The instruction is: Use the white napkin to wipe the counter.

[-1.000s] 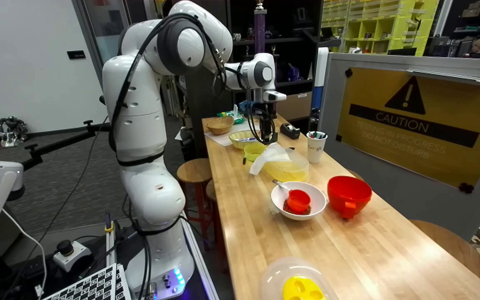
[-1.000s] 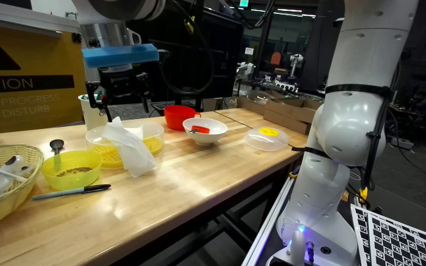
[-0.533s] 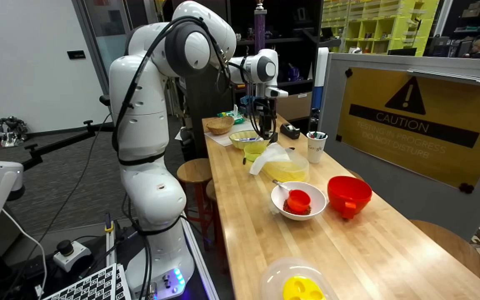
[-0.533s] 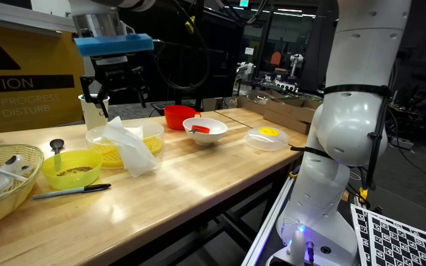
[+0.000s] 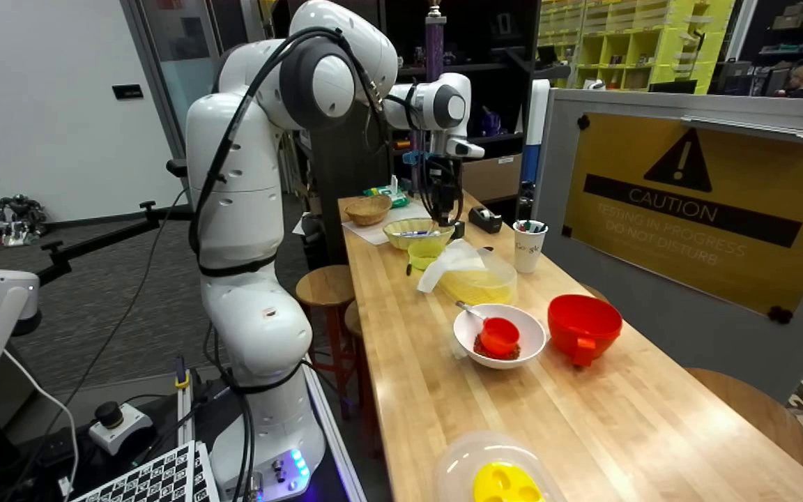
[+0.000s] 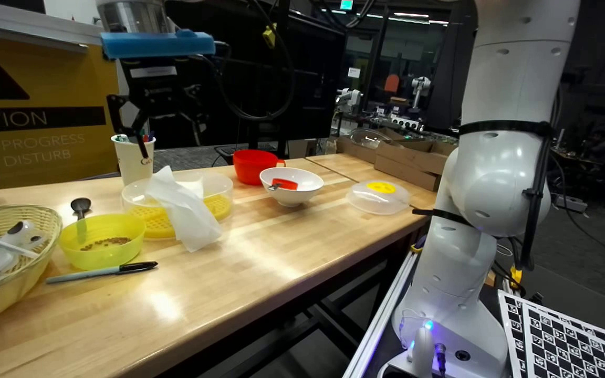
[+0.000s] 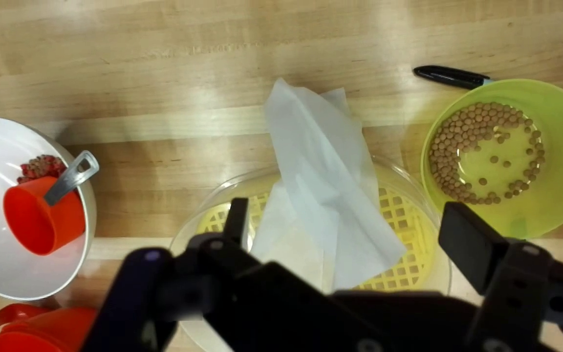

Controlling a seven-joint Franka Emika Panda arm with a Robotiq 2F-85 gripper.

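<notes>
On the counter [image 6: 260, 247] stands a tub [image 6: 220, 193], the napkin [image 7: 330, 186] draped over its rim; above them we see the gripper [image 7: 352, 231] hang, jaws spread wide apart.

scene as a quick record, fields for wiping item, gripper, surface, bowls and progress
wiping item: thin white napkin, draped over the rim of a clear round plastic container
gripper: black two-fingered gripper, open and empty, above the napkin
surface: long, pale wooden counter
bowls: round white bowl holding a red plastic cup; round yellow-green bowl holding small brown balls
progress: napkin not yet grasped
</notes>
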